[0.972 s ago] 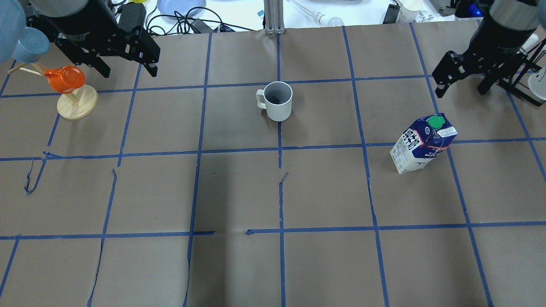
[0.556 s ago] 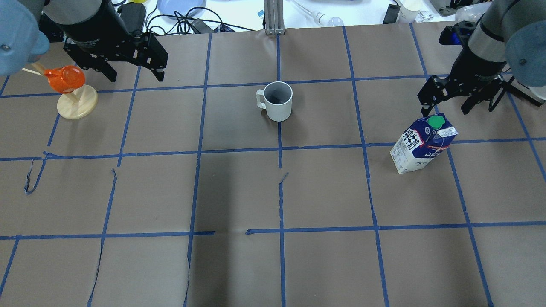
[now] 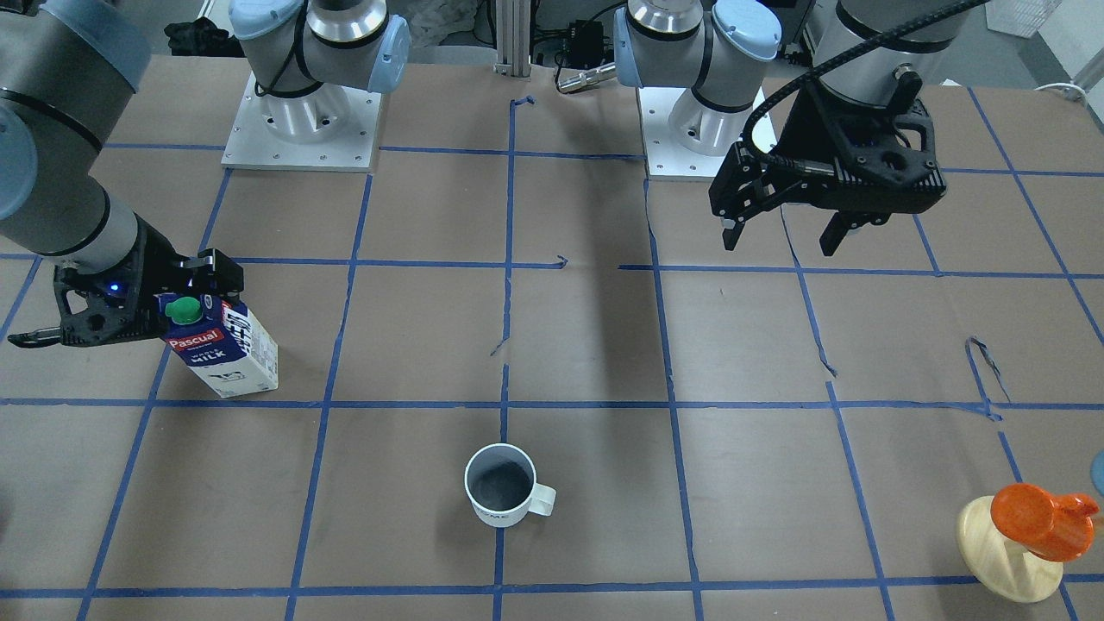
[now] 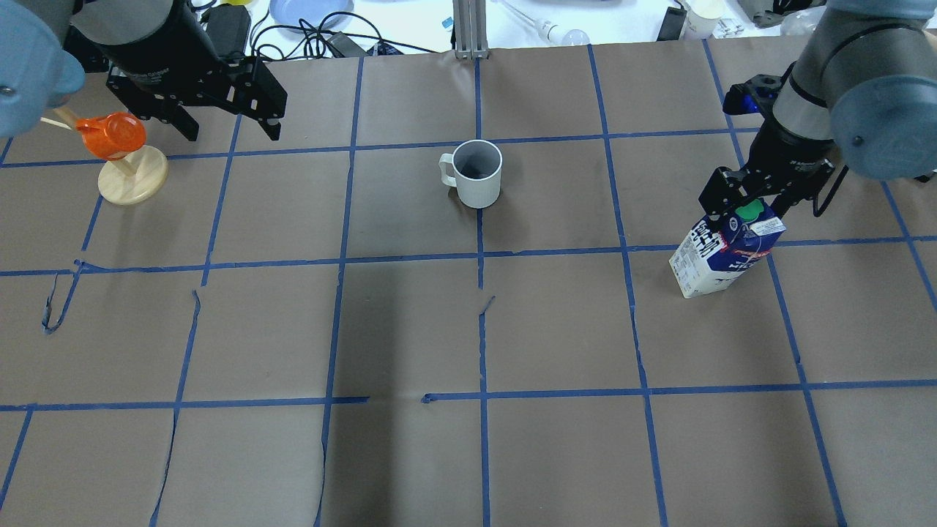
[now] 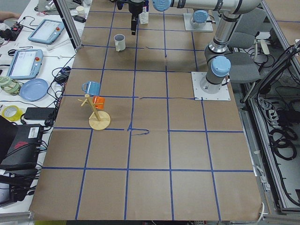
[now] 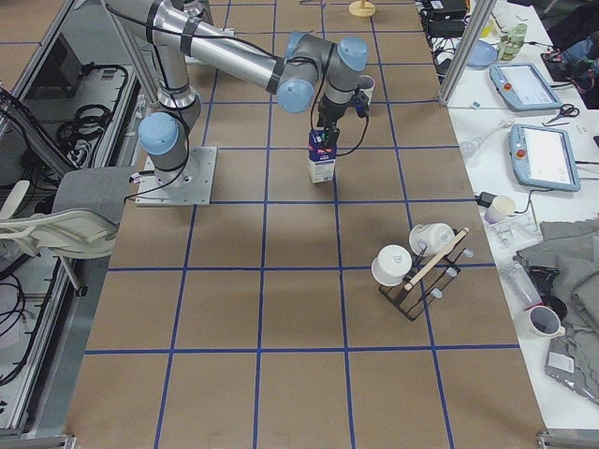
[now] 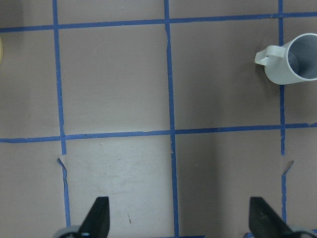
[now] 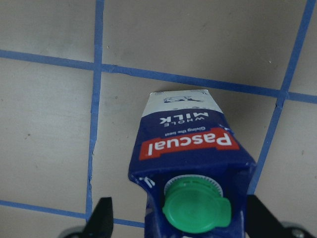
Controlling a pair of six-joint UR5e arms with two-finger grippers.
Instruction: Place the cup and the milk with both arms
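The cup [image 4: 477, 174], a white mug with a dark inside, stands upright near the table's middle; it also shows in the front view [image 3: 500, 487] and at the upper right of the left wrist view [image 7: 292, 67]. The milk [image 4: 725, 252], a navy and white carton with a green cap, stands upright on the right [image 3: 224, 354]. My right gripper [image 4: 747, 201] is open and sits around the carton's top, one finger on each side of the milk [image 8: 188, 148]. My left gripper [image 4: 232, 134] is open and empty, well left of the cup, high above the table [image 3: 780, 246].
A wooden stand [image 4: 132, 176] with an orange cup [image 4: 111, 135] is at the far left, next to my left gripper. Both arm bases [image 3: 297, 129] are bolted to the table's robot side. A rack with white cups [image 6: 416, 267] stands toward the table's right end.
My right gripper has come down and toward the milk and now straddles its top. My left gripper shifted slightly right, then held still. The cup and the milk have not moved.
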